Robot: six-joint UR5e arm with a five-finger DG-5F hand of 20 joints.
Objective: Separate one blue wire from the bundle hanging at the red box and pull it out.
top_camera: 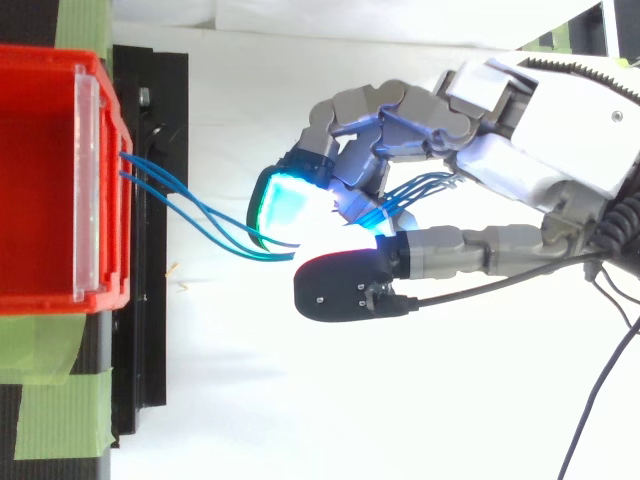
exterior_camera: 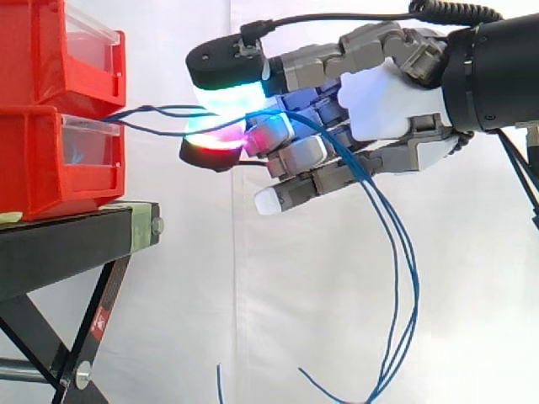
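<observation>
A bundle of thin blue wires [exterior_camera: 156, 110] [top_camera: 190, 208] comes out of the front of the lower red box [exterior_camera: 50, 160] and runs right to my hand [exterior_camera: 387, 101] [top_camera: 560, 140]. The fingers are curled. A green-glowing pad [exterior_camera: 227, 91] [top_camera: 285, 205] from above and a red-glowing finger pad [exterior_camera: 215, 143] from below pinch the wires about a hand's width from the box. Behind the pinch the wires cross the curled fingers and hang down in long loops [exterior_camera: 408, 278]. How many wires sit in the pinch I cannot tell.
Two red boxes are stacked, the upper one [exterior_camera: 59, 50] on the lower, on a black stand [exterior_camera: 76, 240] [top_camera: 150, 330] at the left, with green tape [top_camera: 60, 420] on its top. Loose blue wire ends [exterior_camera: 219, 383] dangle near the bottom. A white curtain is behind.
</observation>
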